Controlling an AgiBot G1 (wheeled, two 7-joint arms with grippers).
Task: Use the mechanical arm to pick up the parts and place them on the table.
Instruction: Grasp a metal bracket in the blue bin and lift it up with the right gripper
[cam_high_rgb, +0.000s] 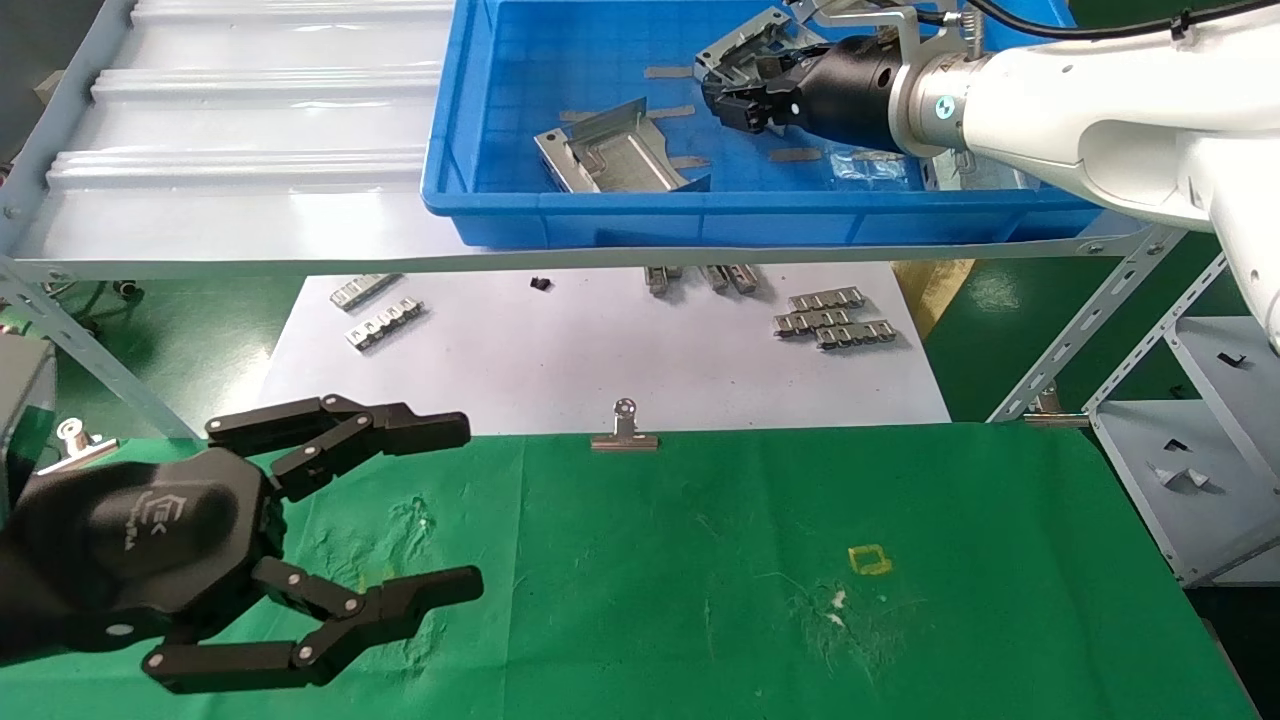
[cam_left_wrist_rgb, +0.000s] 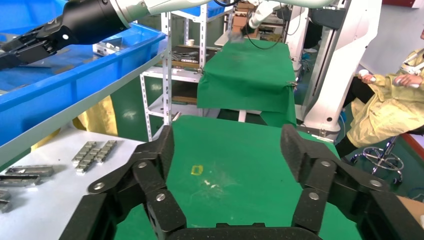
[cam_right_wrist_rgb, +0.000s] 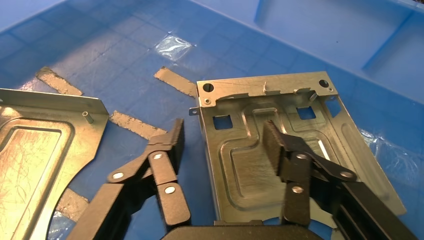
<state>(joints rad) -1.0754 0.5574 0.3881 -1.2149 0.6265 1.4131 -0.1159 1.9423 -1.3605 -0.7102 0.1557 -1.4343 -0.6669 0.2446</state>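
right gripper (cam_right_wrist_rgb: 222, 142) in blue bin (cam_high_rgb: 560, 210) at 1 o'clock, jaws just over half open, straddling bracket (cam_right_wrist_rgb: 280, 145) side wall for pinch | left gripper (cam_high_rgb: 455, 510) wide, parked over table (cam_high_rgb: 750, 560) at 8 o'clock

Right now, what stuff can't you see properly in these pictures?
- Head view: the far bracket in the blue bin is mostly covered by the right end effector.
- Right wrist view: that bracket's near edge is hidden behind the fingers; a second bracket is cut off by the frame edge.
- Head view: some ribbed strips are half hidden under the shelf edge.
- The left end effector hovers open over the green table, its arm out of frame.
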